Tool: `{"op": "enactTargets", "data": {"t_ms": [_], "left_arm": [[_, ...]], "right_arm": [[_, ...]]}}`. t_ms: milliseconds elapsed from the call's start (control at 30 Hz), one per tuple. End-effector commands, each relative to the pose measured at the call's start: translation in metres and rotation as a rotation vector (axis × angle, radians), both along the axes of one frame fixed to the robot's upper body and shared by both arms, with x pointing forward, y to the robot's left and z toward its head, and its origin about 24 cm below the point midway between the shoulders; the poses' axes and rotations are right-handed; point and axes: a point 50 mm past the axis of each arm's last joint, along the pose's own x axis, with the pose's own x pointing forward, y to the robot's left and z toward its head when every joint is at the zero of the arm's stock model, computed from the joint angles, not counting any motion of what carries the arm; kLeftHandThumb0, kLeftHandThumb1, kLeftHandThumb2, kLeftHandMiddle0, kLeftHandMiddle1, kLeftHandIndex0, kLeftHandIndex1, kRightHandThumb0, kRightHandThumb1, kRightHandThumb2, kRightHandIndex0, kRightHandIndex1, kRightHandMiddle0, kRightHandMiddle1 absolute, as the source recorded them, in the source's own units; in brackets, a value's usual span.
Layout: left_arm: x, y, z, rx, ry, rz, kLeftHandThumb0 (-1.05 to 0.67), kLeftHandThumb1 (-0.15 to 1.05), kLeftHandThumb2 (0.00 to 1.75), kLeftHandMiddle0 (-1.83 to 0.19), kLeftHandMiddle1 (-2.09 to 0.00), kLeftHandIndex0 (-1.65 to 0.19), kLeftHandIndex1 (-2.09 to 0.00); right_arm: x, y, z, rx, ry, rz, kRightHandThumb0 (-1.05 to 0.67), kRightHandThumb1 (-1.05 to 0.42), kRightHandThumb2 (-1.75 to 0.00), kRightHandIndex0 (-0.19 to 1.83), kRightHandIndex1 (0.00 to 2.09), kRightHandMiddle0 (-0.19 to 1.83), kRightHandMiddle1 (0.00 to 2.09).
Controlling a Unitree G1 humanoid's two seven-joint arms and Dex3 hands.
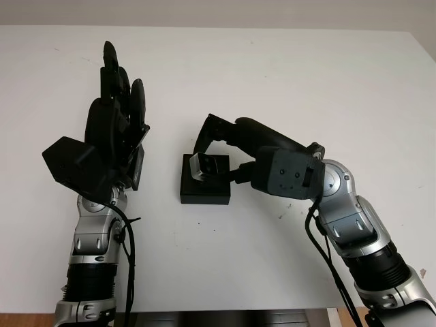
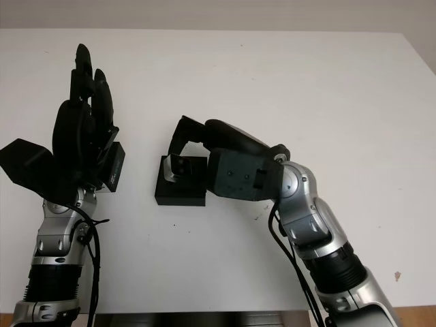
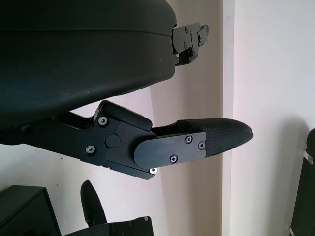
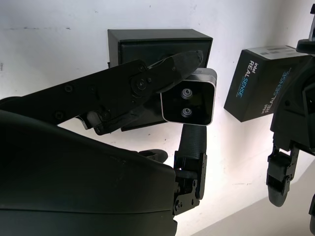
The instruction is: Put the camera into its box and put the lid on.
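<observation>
Silver-and-black forearms rise from the bottom edge of the frame, and the right hand (image 1: 219, 151) at centre pinches the camera (image 4: 189, 102) between its black fingers (image 4: 147, 81). That camera is a small silver block with rounded corners and a dark front face carrying two round lenses. It hangs just above the box (image 1: 204, 189), a low, square, matte black tray at the middle of the frame whose recessed inside shows dark. Whether the camera touches the box cannot be told.

At the left of the frame the left hand (image 1: 117, 129) stands raised, open and holding nothing, its fingers pointing toward the top of the frame. Just beside it, partly hidden behind its palm, sits the lid (image 4: 261, 81), a black rectangular cover printed with white "Intel RealSense" lettering and a white label on one face.

Everything sits on a plain white worktop (image 1: 306, 88), smooth and matte with a few faint specks.
</observation>
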Motion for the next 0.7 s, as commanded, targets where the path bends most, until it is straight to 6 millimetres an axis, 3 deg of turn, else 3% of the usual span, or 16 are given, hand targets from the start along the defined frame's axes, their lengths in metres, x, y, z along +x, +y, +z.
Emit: {"op": "enactTargets", "data": {"t_ms": [0,300,667], "left_arm": [[0.0,0.001,0.0,-0.009,-0.006,0.002,-0.77,1.05,0.54,0.19,0.0,0.19,0.0],[0.0,0.002,0.0,-0.008,-0.015,-0.002,-0.76,1.05,0.53,0.19,0.0,0.19,0.0],[-0.002,0.004,0.001,0.008,-0.024,-0.009,-0.77,1.05,0.55,0.19,0.0,0.19,0.0]], "right_arm": [[-0.001,0.002,-0.003,0.017,-0.006,0.004,-0.37,-1.04,-0.06,0.31,0.06,0.27,2.05],[0.0,0.0,-0.011,0.032,-0.02,-0.009,-0.38,-1.05,-0.08,0.31,0.06,0.28,2.09],[0.0,-0.002,-0.02,0.019,-0.015,-0.025,-0.39,-1.05,-0.14,0.28,0.04,0.16,2.09]]}}
